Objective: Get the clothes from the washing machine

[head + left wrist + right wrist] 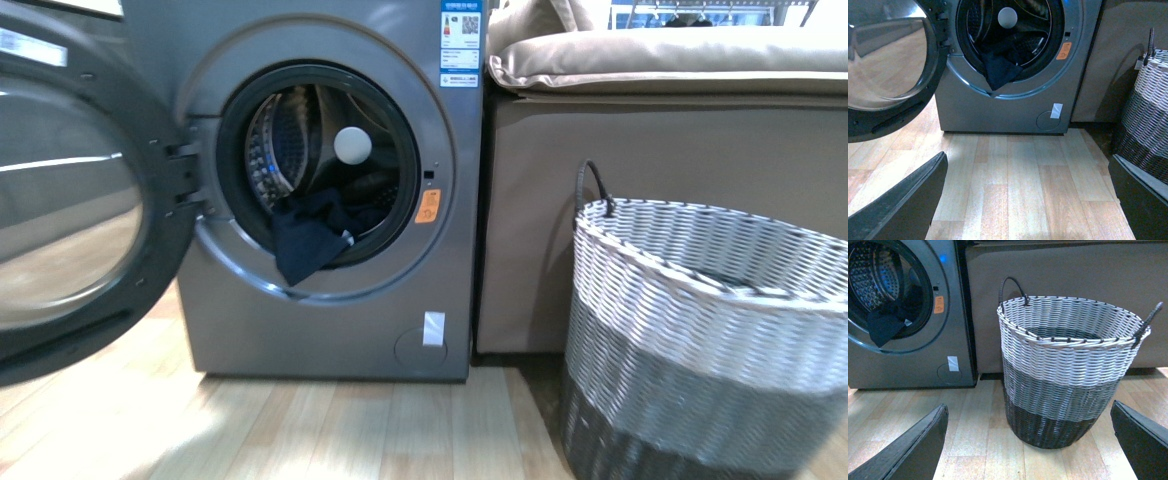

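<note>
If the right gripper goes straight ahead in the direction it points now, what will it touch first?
Most likely the woven basket: it stands centred ahead of the open right gripper, with only bare floor between. Depth is hard to judge.

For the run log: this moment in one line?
door open | clothes draped over washing machine rim | basket on floor | left tool open, empty | right tool open, empty

Washing machine [330, 320]: grey metal-look casing, smooth satin sheen.
Drum [272, 140]: perforated bright steel.
Porthole door [60, 210]: glossy reflective glass, dark matt rim.
Clothes [308, 240]: limp navy-black cloth, matt.
Basket [700, 300]: coarse woven strands, white over grey.
Floor [330, 430]: pale wood-grain planks, smooth, lightly glossy.
</note>
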### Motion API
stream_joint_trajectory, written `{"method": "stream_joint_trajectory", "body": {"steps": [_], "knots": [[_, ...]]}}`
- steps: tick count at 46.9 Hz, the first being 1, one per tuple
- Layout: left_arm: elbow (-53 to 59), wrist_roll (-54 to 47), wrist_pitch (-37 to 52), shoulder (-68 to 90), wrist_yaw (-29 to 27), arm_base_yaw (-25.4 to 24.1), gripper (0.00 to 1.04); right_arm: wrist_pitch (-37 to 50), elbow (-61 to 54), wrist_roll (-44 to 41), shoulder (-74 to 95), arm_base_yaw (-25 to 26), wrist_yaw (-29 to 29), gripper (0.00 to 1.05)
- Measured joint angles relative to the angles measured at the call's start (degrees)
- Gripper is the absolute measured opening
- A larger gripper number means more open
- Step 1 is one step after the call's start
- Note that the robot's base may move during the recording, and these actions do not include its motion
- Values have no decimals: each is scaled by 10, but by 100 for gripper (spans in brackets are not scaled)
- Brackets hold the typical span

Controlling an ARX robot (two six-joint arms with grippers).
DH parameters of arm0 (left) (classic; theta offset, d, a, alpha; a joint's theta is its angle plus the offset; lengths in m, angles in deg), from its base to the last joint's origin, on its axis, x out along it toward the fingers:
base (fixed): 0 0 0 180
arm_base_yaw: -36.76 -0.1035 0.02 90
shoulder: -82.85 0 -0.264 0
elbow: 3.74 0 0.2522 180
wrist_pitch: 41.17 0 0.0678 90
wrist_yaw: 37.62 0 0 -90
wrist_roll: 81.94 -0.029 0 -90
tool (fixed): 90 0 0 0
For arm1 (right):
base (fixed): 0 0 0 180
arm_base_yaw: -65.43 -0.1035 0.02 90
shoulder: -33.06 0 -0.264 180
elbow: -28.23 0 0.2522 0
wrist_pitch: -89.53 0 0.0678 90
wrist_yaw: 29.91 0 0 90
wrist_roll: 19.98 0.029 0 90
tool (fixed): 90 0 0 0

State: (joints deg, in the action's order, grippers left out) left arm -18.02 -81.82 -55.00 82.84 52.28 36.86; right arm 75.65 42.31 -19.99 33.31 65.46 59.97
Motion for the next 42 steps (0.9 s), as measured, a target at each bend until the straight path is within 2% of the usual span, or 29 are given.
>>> {"method": "stream_joint_trajectory", "body": {"steps": [42], "knots": [[0, 0, 0, 2, 0, 0, 98, 0, 0, 0, 0, 0, 1, 97]]}}
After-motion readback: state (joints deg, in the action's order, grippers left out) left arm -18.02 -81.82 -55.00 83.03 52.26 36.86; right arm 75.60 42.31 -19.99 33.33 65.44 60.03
